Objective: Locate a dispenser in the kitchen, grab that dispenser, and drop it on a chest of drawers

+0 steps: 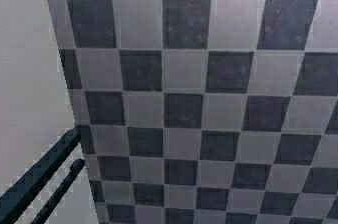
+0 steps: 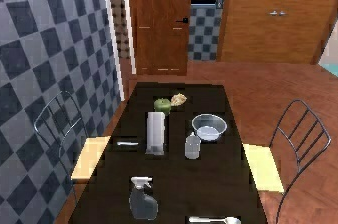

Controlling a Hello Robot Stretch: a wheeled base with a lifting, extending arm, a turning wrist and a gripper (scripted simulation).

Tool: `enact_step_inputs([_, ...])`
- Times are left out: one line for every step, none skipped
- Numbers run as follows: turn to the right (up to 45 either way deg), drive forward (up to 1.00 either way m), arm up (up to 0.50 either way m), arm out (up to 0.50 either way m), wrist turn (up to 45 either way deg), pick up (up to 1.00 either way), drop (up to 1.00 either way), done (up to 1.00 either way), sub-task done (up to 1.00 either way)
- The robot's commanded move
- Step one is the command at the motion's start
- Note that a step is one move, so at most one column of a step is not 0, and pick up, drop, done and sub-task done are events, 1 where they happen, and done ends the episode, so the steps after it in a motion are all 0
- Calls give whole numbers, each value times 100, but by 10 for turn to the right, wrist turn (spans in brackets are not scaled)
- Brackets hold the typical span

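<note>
On the dark table [image 2: 227, 165] in the arm side view, a small clear bottle with a pump-like top [image 2: 192, 146] stands near the middle, just in front of a grey bowl [image 2: 209, 127]. A grey spray bottle [image 2: 143, 197] stands nearer the table's front end. A tall grey upright box [image 2: 156, 133] stands left of the small bottle.
A green apple [image 2: 162, 104] and a pale lumpy thing [image 2: 180, 100] lie at the table's far end. Wire chairs with yellow seats stand at the left [image 2: 62, 125] and right [image 2: 297, 135]. A wooden door [image 2: 160, 35] is beyond. A checkered wall [image 1: 217, 110] stands close ahead in the forward view.
</note>
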Motion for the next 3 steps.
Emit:
enact_step_inputs([0,0,0,14,0,0,0,0,0])
enact_step_inputs([0,0,0,0,450,0,0,0,0])
enact_step_inputs([0,0,0,0,450,0,0,0,0])
